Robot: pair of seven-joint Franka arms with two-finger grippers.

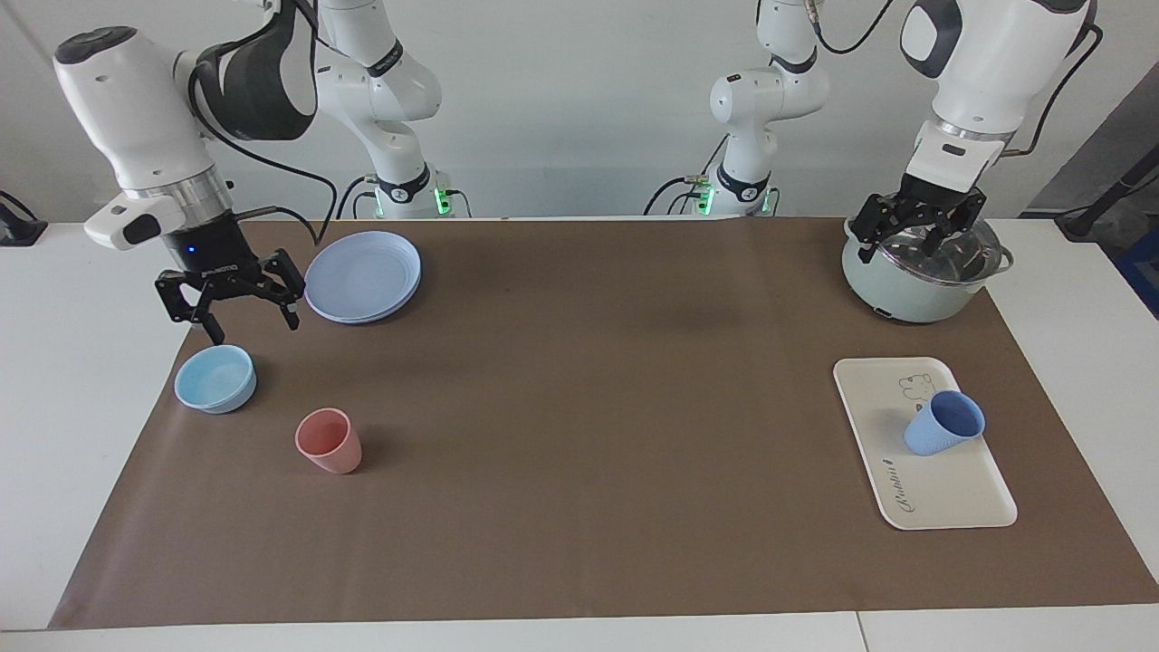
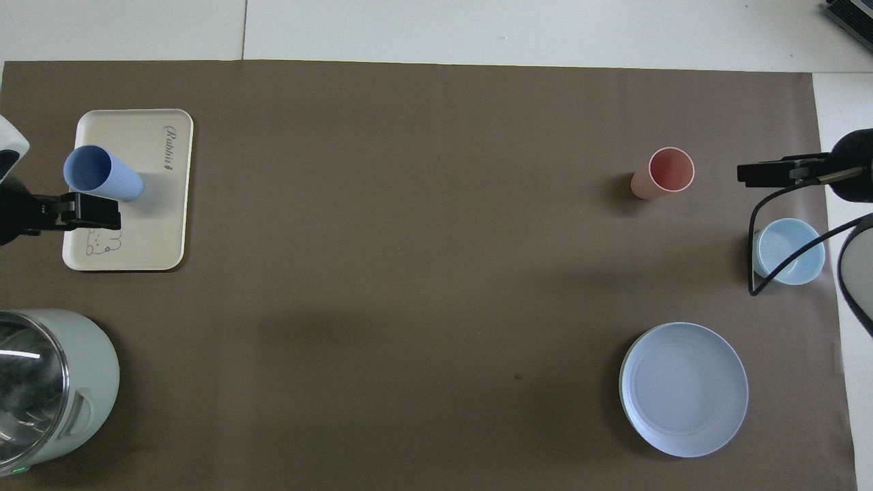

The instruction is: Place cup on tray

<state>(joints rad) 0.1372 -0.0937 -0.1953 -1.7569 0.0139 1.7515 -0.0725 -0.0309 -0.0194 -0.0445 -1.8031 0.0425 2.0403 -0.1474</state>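
The cup (image 1: 942,424) stood on the tray (image 1: 951,507) – placed, apparently. Both the left gripper (image 1: 914,237), near the tray, and the right gripper (image 1: 228,303) hung spread, empty; a careless sweep could topple it.

Bright, even overhead light; soft shadows; glare on pot lid (image 1: 937,246); sharp focus.

The pot (image 2: 48,389) is cut off by the frame's edge.
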